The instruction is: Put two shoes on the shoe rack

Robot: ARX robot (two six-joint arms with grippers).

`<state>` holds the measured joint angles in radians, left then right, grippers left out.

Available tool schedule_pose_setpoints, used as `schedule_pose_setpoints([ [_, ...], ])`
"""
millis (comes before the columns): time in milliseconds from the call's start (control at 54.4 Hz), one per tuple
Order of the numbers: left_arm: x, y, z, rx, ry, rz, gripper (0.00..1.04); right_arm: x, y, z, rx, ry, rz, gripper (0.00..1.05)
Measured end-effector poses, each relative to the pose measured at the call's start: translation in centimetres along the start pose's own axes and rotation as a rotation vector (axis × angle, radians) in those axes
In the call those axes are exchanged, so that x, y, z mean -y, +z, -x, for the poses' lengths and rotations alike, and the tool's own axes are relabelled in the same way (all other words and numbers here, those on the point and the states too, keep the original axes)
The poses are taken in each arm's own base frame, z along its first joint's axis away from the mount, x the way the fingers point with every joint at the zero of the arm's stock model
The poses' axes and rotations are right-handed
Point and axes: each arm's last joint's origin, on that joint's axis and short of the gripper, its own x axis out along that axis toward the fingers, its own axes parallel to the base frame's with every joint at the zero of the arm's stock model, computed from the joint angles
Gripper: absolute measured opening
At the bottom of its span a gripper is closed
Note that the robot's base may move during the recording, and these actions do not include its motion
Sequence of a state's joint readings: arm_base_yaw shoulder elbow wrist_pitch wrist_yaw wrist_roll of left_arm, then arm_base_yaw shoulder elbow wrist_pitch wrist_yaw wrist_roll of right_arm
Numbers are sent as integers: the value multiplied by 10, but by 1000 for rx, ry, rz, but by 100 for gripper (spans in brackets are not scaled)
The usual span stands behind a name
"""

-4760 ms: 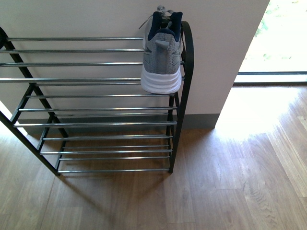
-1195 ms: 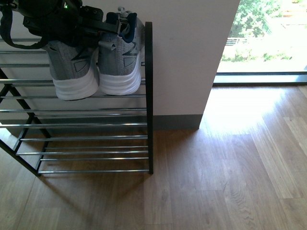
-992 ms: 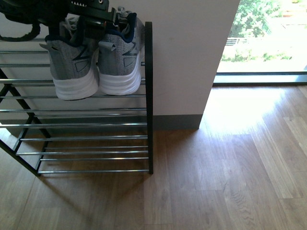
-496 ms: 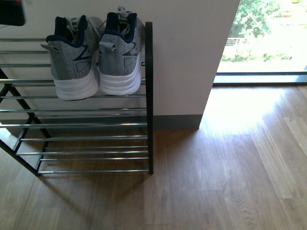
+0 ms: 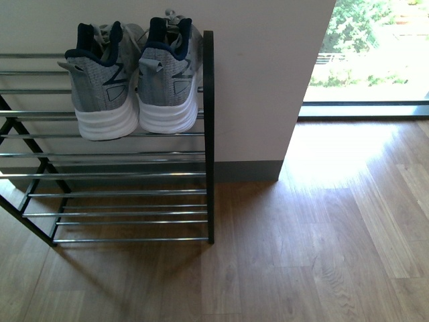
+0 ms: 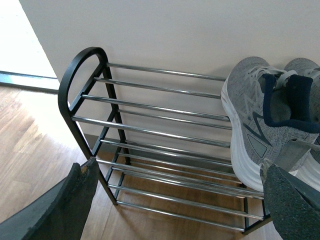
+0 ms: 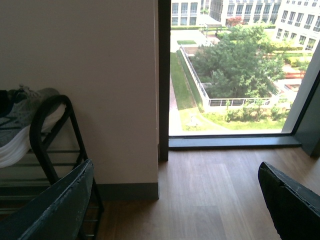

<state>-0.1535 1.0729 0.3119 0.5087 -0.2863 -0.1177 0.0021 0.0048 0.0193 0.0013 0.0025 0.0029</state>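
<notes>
Two grey knit sneakers, one (image 5: 100,80) beside the other (image 5: 167,77), stand side by side, heels toward me, on the top tier of the black shoe rack (image 5: 208,134) at its right end. From the left wrist camera one grey sneaker (image 6: 265,127) rests on the chrome rods, and my left gripper (image 6: 182,192) hangs open in front of the shoe rack (image 6: 82,65), holding nothing. My right gripper (image 7: 175,200) is open over bare floor, with the shoe rack's arched end (image 7: 50,130) and a sneaker (image 7: 22,125) off to one side. Neither arm appears in the front view.
A cream wall (image 5: 268,74) stands behind the rack and ends at a corner. Right of it a floor-to-ceiling window (image 5: 375,47) looks onto trees. Wood floor (image 5: 301,255) stretches in front. The rack's lower tiers (image 5: 127,194) hold nothing.
Earlier the left arm was over the left sneaker on the top tier; it has let go and withdrawn out of the front view. Both sneakers stay put.
</notes>
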Motion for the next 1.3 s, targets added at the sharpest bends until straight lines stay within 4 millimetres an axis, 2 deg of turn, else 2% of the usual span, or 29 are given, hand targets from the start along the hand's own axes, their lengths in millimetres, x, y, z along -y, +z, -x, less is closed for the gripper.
schedule_pose_setpoints([
  [37,0,-1,0,11,-20,-1,94,0,0,0,0,0,0,96],
  [110,-5,-5,6,175,-146,-23,76,0,0,0,0,0,0,96],
  [165,-9,-7,14,220,-157,-36,64,0,0,0,0,1,0,96],
  [441,-30,-25,38,244,-148,-50,2,0,0,0,0,0,0,96],
  [570,-32,-35,46,218,-151,-55,1,0,0,0,0,0,0,96],
  [1305,-36,-33,77,251,-152,-53,1,0,0,0,0,0,0,96],
])
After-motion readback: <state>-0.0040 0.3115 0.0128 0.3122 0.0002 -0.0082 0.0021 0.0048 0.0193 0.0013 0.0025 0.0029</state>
